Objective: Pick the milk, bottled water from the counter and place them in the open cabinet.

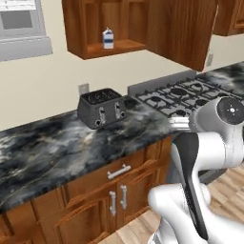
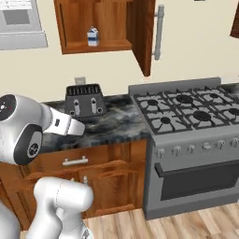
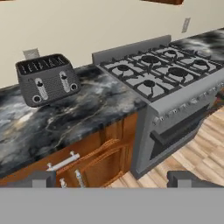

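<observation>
The white arm is folded up close to its base: in the left base view it fills the lower right of the frame, a dark-striped link rising to a round joint at the right edge, and in the right base view its big rounded elbow sits at the left edge with a short link reaching toward frame centre. The gripper (image 3: 113,178) shows in the hand view as two dark finger tips (image 3: 37,178) at the bottom of the frame, set far apart with nothing between them, looking out over the counter (image 1: 52,147) from in front of the lower cabinet doors (image 3: 98,164). The milk (image 1: 108,38) stands upright on the shelf of the open cabinet (image 1: 78,28) in the upper middle of the left base view, near the shelf's front edge, with bare shelf on both sides of it; in the right base view it sits at upper left, the cabinet's door (image 2: 144,37) swung outward to its right. Below it on the counter a dark toaster (image 1: 101,107) stands against the wall, just beside the stove (image 2: 191,121), whose burner grates take up the right of the frame. The counter's front edge runs diagonally across the left base view, with a broad bare stretch of marbled stone to the left of the toaster.
</observation>
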Robot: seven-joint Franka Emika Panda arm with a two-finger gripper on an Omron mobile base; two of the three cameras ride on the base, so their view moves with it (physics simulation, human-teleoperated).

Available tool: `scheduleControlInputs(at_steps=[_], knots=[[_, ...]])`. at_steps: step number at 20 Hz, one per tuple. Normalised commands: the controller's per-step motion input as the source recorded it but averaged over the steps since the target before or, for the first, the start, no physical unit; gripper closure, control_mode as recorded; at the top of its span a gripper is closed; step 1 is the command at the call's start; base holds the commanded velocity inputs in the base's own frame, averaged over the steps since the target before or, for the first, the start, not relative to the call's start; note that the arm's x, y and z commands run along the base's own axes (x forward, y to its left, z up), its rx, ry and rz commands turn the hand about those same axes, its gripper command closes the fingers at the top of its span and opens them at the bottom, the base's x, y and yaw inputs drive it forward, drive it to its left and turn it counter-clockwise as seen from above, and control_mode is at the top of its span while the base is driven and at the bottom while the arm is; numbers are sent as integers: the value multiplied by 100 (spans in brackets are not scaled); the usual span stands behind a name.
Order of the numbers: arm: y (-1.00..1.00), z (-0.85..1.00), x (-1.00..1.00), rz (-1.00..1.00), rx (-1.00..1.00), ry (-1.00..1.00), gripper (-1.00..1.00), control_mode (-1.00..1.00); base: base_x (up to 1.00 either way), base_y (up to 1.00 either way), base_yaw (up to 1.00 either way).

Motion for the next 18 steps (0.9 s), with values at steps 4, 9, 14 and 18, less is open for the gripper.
scheduleControlInputs(at_steps=[4,9,14,18], knots=[[0,0,0,0,0,0,-100,100,-83,0,-44],[0,0,0,0,0,0,-100,100,-70,0,-53],[0,0,0,0,0,0,-100,100,-60,0,-57],[0,0,0,0,0,0,-100,100,-51,0,-59]])
